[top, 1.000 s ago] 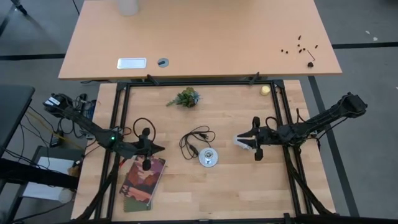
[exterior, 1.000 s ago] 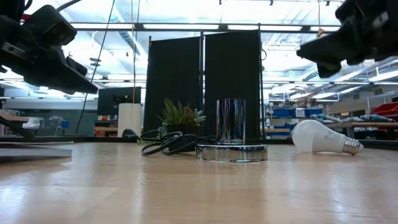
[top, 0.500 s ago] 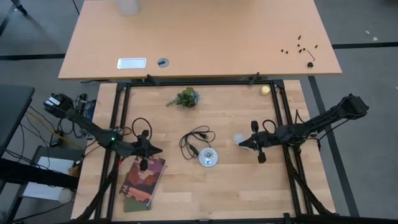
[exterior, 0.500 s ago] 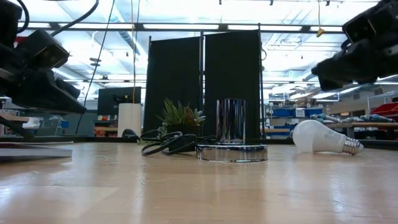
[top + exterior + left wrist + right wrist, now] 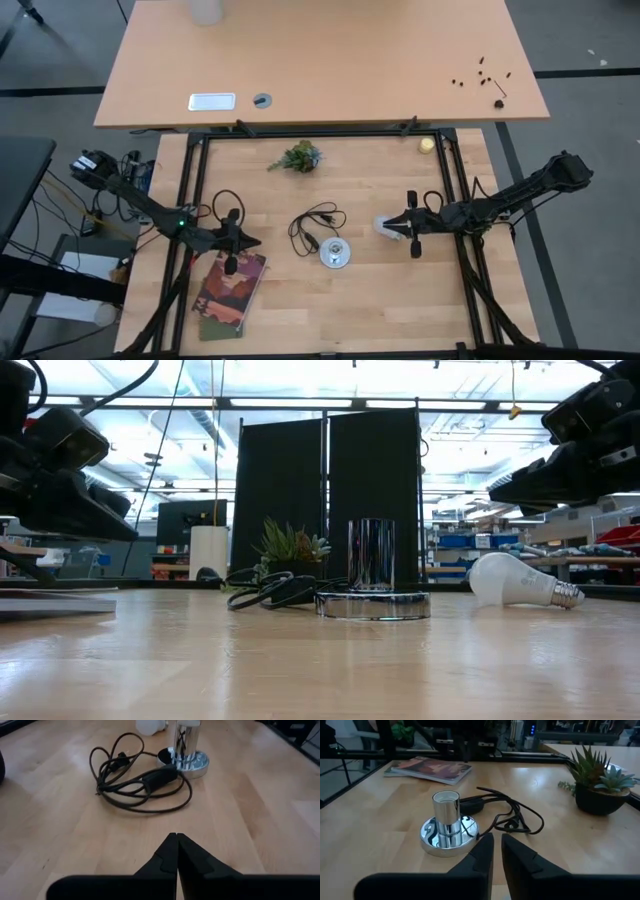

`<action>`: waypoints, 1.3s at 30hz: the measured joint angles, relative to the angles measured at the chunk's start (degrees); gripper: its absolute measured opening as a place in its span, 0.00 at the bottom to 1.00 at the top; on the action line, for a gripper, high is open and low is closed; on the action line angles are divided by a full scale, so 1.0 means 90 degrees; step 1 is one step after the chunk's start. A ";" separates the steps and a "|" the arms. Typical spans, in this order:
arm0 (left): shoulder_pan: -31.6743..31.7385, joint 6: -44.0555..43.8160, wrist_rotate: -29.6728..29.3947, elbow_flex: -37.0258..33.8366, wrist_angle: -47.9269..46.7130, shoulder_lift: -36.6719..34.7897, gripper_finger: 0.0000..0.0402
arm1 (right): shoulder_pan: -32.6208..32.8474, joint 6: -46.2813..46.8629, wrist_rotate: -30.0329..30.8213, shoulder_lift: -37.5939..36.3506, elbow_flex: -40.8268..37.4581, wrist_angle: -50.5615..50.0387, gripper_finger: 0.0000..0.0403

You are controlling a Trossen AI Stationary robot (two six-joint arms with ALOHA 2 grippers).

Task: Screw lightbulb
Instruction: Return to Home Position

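Reads as the retreat-to-rest step, with the screwing itself not achieved. Finds the small white frosted pear-shaped lightbulb (image 5: 512, 581) lying on its side on the pale wooden tabletop (image 5: 380, 300), near the chrome lamp socket on its round mirrored base (image 5: 372, 575) but apart from it, silvery screw end turned away from the socket. Shows that socket empty in the right wrist view, beside a loose tangle of black cord (image 5: 315, 222).

Places the right gripper (image 5: 398, 228) over the bulb's screw end, raised clear of the table in the low view, dark fingers drawn nearly together with only a thin slit left and nothing clasped. Places the left gripper (image 5: 250, 240) well off on the other side of the socket, just beside the top edge of a colourful magazine (image 5: 230, 290), fingers pressed tight together, likewise empty.

Calls next, by this judgement, for lifting both arms away to their rest poses without brushing the bulb, which is likely to roll if nudged. Would then need, to finish the job proper: spreading the right fingers, grasping the glass globe, tipping the bulb upright with threads down, centring over the socket mouth, then turning clockwise.
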 joint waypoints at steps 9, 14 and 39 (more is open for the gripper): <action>-0.0001 0.0005 0.0017 0.0000 0.0157 0.0000 0.03 | 0.0000 0.0001 0.0010 0.0000 0.0000 0.0004 0.10; 0.0000 0.0005 0.0020 -0.0003 0.0154 0.0000 0.03 | 0.0012 0.0004 0.0016 -0.0287 0.0000 -0.0705 0.10; 0.0035 0.0013 0.0071 -0.0003 -0.2081 -0.3168 0.03 | 0.0011 0.0006 0.0004 -0.4184 0.0000 -0.3078 0.10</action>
